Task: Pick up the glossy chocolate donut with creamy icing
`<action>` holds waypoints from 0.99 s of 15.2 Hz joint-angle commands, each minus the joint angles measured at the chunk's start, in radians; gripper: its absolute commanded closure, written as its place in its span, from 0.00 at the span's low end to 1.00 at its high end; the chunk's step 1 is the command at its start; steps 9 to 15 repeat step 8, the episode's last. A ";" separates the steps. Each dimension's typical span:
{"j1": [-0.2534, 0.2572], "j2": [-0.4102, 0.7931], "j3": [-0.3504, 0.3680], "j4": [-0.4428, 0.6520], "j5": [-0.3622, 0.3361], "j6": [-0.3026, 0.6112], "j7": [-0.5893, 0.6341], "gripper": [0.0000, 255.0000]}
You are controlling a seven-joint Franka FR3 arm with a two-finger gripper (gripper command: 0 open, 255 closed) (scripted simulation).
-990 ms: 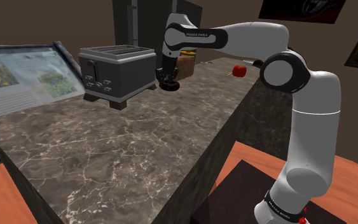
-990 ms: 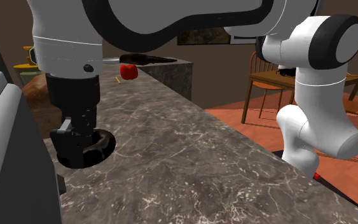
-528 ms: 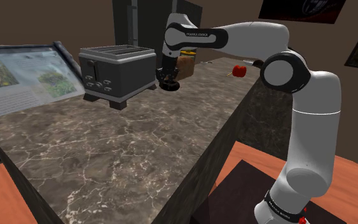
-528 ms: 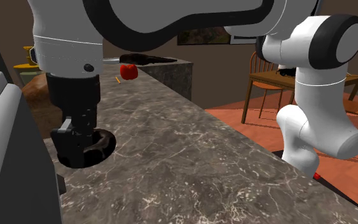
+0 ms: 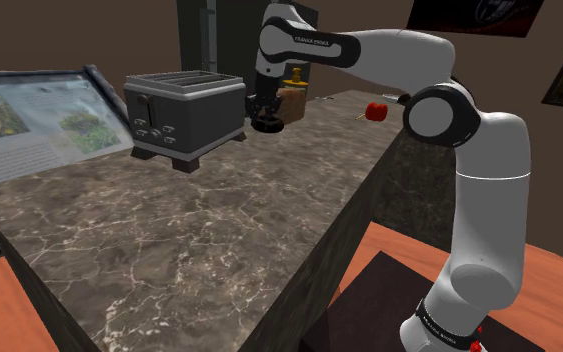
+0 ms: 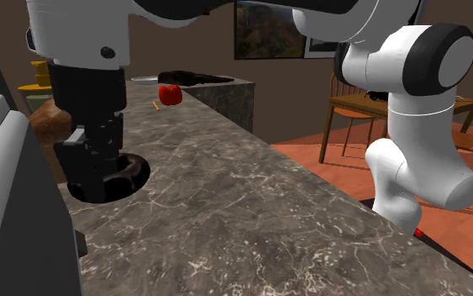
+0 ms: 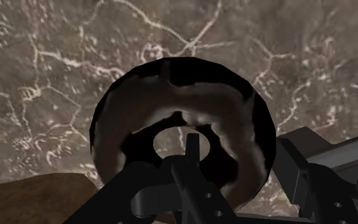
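Note:
A dark chocolate donut (image 7: 177, 121) with pale cream patches on its glaze hangs in my gripper (image 7: 234, 172), which is shut on its ring, one finger (image 7: 192, 147) poking through the hole. In the shoulder view the gripper (image 5: 266, 120) holds the donut (image 5: 268, 127) just above the marble counter (image 5: 199, 230), right of the toaster. In the second exterior view the donut (image 6: 132, 174) juts from the black gripper (image 6: 98, 178) a little above the countertop.
A grey toaster (image 5: 184, 118) stands close beside the gripper. A brown loaf (image 5: 292, 102) sits just behind it, and a red fruit (image 5: 376, 110) lies further back on the counter. A framed picture (image 5: 29, 125) leans at the shoulder view's left. The counter edge (image 5: 339, 225) drops to the floor.
The gripper has risen a little, carrying the donut up off the counter. The hand now sits higher in both exterior views.

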 commanded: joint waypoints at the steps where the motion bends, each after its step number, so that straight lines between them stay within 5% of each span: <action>1: 0.000 0.013 0.000 0.047 0.000 -0.034 -0.001 1.00; 6: 0.003 0.059 0.000 0.189 -0.002 -0.130 -0.001 1.00; 15: 0.003 0.061 0.000 0.194 -0.002 -0.133 -0.001 1.00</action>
